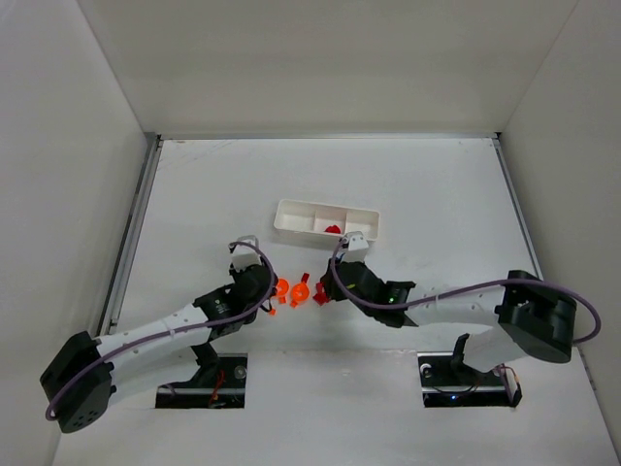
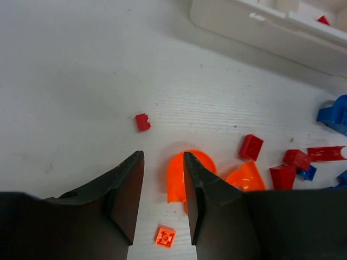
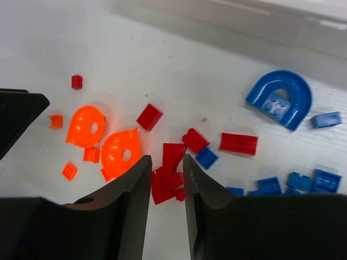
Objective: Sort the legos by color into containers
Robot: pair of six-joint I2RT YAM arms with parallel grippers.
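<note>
Many legos (image 1: 303, 289) lie loose mid-table (image 1: 437, 194), a little toward the near edge, between my two claws; the white three-part tray (image 1: 291, 226) sits just beyond them toward the far edge, red pieces (image 1: 333, 229) in what looks its middle compartment; my left claw (image 2: 162, 158) is parted and holds nothing, an orange rounded piece (image 2: 174, 179) beside its right finger; my right claw (image 3: 166, 160) stands narrowly parted over red bricks (image 3: 172, 154); I judge them light, stiff, slick plastic, apt to skid or flick away; pinch across flat opposite sides, the rounded one across its thin wall
</note>
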